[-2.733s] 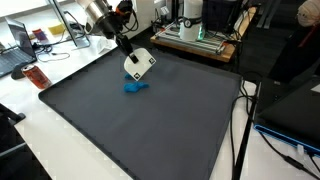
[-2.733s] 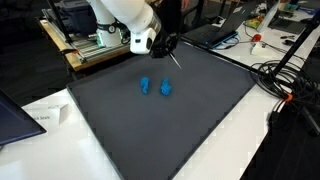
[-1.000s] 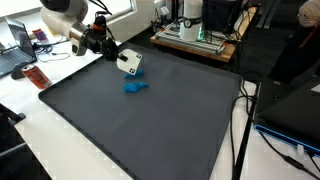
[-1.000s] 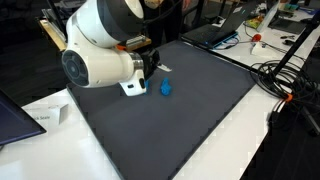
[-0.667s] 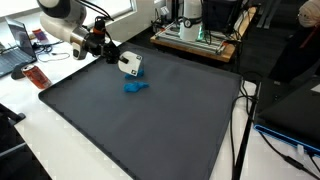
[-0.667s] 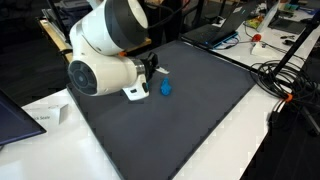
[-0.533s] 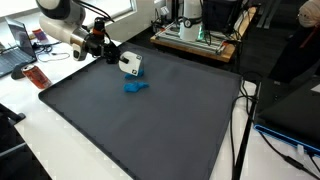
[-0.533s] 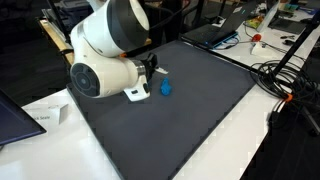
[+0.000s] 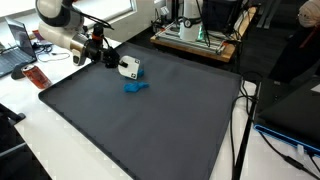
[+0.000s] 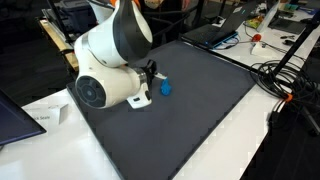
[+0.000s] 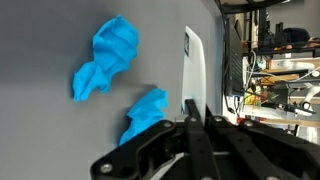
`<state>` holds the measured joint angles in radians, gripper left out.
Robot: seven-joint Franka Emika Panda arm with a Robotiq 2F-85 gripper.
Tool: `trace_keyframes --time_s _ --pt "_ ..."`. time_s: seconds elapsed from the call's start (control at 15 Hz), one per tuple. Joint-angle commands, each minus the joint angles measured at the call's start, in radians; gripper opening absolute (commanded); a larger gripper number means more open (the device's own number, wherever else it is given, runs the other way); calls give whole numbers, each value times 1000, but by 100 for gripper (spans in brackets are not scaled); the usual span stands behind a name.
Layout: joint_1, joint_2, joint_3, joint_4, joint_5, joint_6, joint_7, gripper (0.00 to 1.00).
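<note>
Two crumpled blue pieces lie on the dark mat point(image 9: 150, 120). In the wrist view one blue piece point(image 11: 108, 55) is at the upper left and the other point(image 11: 145, 115) lies right beside the fingers. My gripper point(image 11: 190, 108) is low over the mat's far corner, lying nearly level, with its jaws together on a thin white flat piece point(image 11: 195, 60) seen edge-on at the fingertips. In an exterior view the gripper point(image 9: 114, 62) holds this white piece point(image 9: 131, 68) partly in front of the farther blue piece. In an exterior view the arm hides one blue piece; the other point(image 10: 165, 87) shows.
Cluttered benches with equipment point(image 9: 200, 35) stand behind the mat. A laptop point(image 9: 15, 55) and a red item point(image 9: 33, 75) sit on the white table beside it. Cables point(image 10: 285, 85) run along the mat's side.
The arm has swung lower and drawn back slightly toward the mat's corner, carrying the white piece with it. The blue pieces have not moved.
</note>
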<state>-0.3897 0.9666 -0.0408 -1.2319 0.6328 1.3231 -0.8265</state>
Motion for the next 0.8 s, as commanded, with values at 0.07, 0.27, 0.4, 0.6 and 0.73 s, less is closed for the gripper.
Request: trace_keyframes --time_s 0.07,0.27,0.4,0.6,0.73 --pt "-19 -18 17 -6 -18 72 -16 1" --pt "-15 -54 14 -48 -23 144 -24 1" --pt "-8 -75 9 -77 -29 197 -20 1" --pt "0 -112 3 -133 -44 284 -2 1" --pt "2 -143 1 -182 -51 336 13 1"
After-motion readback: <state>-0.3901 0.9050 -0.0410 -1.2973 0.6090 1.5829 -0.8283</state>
